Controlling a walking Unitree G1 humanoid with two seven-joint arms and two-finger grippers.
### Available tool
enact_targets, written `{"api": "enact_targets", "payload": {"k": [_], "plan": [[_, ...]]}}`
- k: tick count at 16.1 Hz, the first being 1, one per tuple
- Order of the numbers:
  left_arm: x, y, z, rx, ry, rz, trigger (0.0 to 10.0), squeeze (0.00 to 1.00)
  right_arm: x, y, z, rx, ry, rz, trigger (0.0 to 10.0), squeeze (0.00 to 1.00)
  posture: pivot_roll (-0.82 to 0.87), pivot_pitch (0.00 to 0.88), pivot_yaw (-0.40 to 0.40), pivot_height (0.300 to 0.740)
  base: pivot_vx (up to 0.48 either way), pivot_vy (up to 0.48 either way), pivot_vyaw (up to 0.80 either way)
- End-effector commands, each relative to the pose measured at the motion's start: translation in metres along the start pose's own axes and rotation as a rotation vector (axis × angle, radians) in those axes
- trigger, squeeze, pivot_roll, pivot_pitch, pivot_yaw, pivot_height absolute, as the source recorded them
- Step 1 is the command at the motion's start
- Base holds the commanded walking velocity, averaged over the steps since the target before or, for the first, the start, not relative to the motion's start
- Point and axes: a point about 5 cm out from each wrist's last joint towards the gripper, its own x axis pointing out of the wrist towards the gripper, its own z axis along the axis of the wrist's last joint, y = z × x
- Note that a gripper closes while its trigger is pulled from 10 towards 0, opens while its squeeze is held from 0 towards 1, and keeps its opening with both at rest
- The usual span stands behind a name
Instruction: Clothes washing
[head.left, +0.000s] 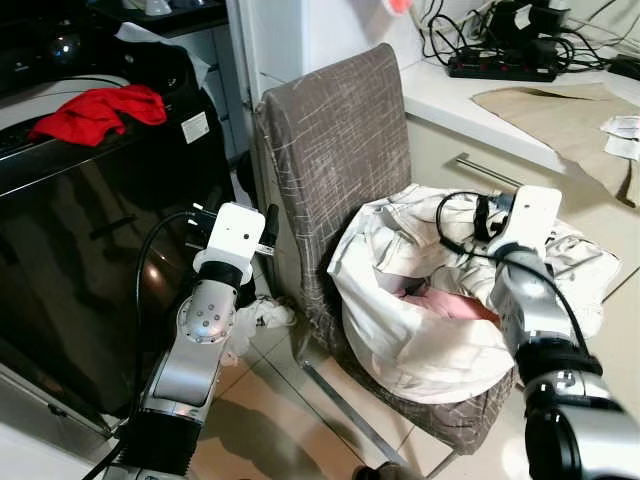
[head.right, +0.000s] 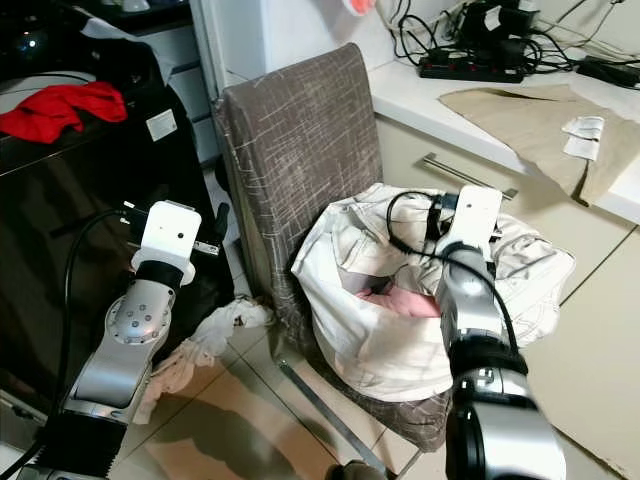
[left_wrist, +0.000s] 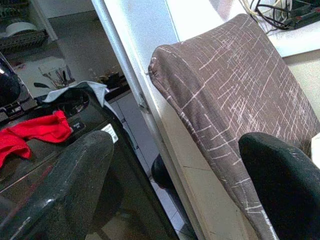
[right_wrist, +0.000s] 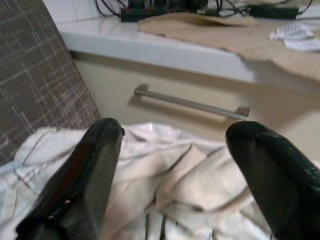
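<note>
Pale floor tiles (head.left: 270, 400) run under a chair (head.left: 340, 160) covered in grey-brown woven fabric with thin white streaks. On its seat slumps a crumpled cream laundry bag (head.left: 400, 330), something pink (head.left: 455, 305) showing inside. Above the bag's mouth hangs the right gripper (right_wrist: 172, 165), its black fingers spread apart. By the glossy black washing machine (head.left: 80, 250), topped with a red cloth (head.left: 95, 112), the left gripper (left_wrist: 175, 190) hovers open beside the chair back.
</note>
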Motion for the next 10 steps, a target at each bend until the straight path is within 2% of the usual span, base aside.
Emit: {"api": "enact_targets", "payload": {"k": [1,3,6,7,8,9,10], "plan": [[0.0,0.001,0.003,0.01,-0.015,-0.004,10.0,0.0,0.006,-0.012,0.008,0.004,-0.003,-0.045,10.0,1.0,-0.07,0.013,0.01,0.721,0.0,0.0,0.0],[0.0,0.003,0.003,0.013,-0.014,-0.004,10.0,0.0,0.011,-0.03,0.009,-0.034,0.025,-0.097,10.0,1.0,-0.06,0.015,0.009,0.721,0.0,0.0,0.0],[-0.002,0.003,0.003,0.009,-0.014,-0.008,10.0,0.0,0.017,-0.062,0.006,-0.414,0.176,-0.065,10.0,1.0,-0.07,0.031,0.011,0.721,0.0,0.0,0.0],[-0.004,0.004,0.003,0.009,-0.013,-0.014,10.0,0.0,0.016,-0.079,0.003,-0.485,0.234,-0.078,10.0,0.0,-0.07,0.043,0.011,0.721,0.0,0.0,0.0],[-0.006,0.004,0.002,0.01,-0.008,-0.015,10.0,0.0,0.014,-0.089,0.002,-0.455,0.261,-0.112,10.0,0.0,-0.06,0.053,0.012,0.721,0.0,0.0,0.0],[-0.008,0.009,0.001,0.019,0.001,-0.012,10.0,0.0,0.01,-0.103,-0.003,-0.316,0.306,-0.191,10.0,0.0,-0.05,0.07,0.019,0.721,0.0,0.0,0.0],[-0.011,0.014,0.001,0.027,0.005,-0.005,10.0,0.0,0.008,-0.106,-0.007,-0.25,0.317,-0.219,10.0,0.0,-0.04,0.085,0.029,0.721,0.0,0.0,0.0]]}}
